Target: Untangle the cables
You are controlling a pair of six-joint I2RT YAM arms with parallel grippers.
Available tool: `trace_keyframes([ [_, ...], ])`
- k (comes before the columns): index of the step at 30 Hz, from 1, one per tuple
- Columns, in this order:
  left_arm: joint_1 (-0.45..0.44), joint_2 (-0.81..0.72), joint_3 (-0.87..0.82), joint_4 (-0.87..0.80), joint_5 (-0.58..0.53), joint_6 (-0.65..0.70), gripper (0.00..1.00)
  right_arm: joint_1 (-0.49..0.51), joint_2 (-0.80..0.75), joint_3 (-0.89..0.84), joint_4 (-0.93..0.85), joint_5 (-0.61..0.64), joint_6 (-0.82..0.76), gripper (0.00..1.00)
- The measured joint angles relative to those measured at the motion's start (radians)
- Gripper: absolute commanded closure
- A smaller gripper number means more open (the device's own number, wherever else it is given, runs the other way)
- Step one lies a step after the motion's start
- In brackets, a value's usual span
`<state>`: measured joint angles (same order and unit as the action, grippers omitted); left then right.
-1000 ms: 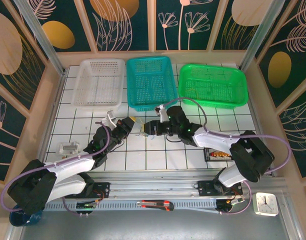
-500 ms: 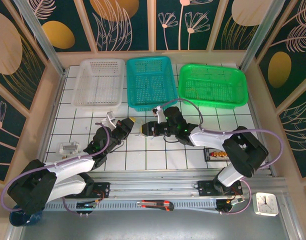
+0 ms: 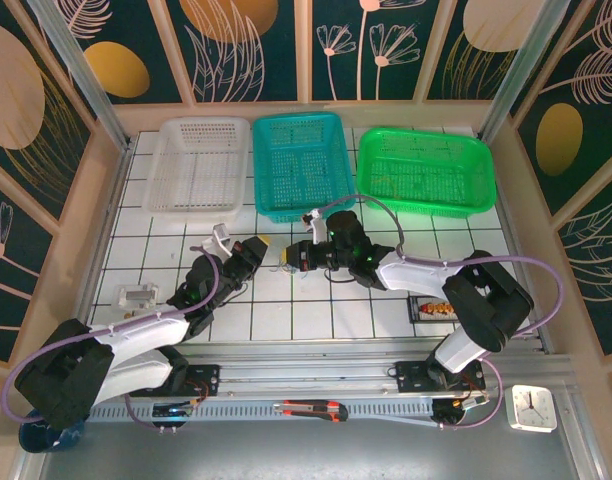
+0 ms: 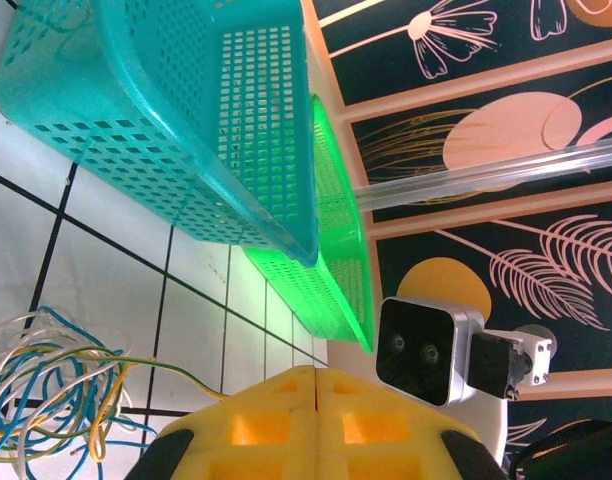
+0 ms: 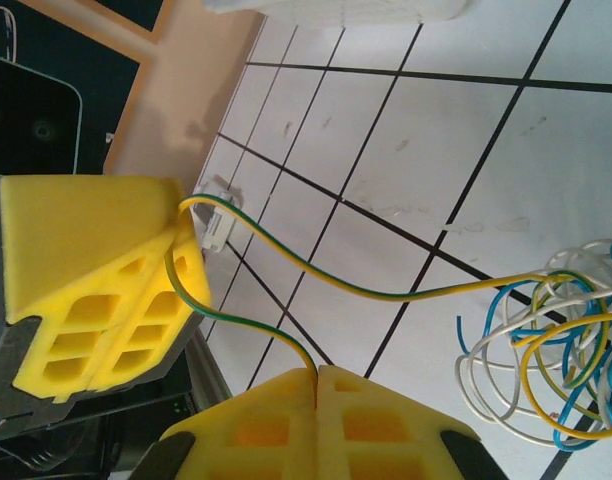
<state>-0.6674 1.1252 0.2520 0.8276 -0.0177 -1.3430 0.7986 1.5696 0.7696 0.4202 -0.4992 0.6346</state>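
The cables (image 5: 556,365) lie as a small tangle of blue, white and yellow-green wires on the tiled table, also at the lower left of the left wrist view (image 4: 46,395). One yellow-green wire (image 5: 386,290) runs out of the tangle to my left gripper (image 5: 174,222), which is shut on it, then loops down into my right gripper (image 5: 317,372), shut on its end. In the top view the left gripper (image 3: 263,244) and right gripper (image 3: 290,258) face each other a few centimetres apart, with the tangle beside them.
A white basket (image 3: 198,165), a teal basket (image 3: 302,165) and a green basket (image 3: 426,172) line the back. A small clear plastic piece (image 3: 141,295) lies at the left and a dark packet (image 3: 433,308) at the right, near the front rail.
My right gripper has slid a little left toward the left gripper and closed on the yellow-green wire. The left gripper has stayed shut in place.
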Motion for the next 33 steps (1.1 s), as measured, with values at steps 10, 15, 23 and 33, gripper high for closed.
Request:
trace_keyframes([
  [10,0.001,0.000,-0.042,0.009,-0.034,0.050,0.26,-0.004,-0.076,0.023,-0.091,0.016,-0.030,1.00],
  [15,0.001,-0.040,-0.086,-0.026,-0.077,0.121,0.02,-0.019,-0.138,0.072,-0.173,0.039,-0.068,1.00],
  [23,0.002,-0.095,-0.061,-0.153,-0.115,0.386,0.01,-0.041,-0.168,0.160,-0.305,0.058,-0.133,1.00],
  [33,0.002,0.092,0.065,-0.235,-0.050,0.756,0.01,-0.044,-0.168,0.208,-0.375,0.056,-0.159,1.00],
])
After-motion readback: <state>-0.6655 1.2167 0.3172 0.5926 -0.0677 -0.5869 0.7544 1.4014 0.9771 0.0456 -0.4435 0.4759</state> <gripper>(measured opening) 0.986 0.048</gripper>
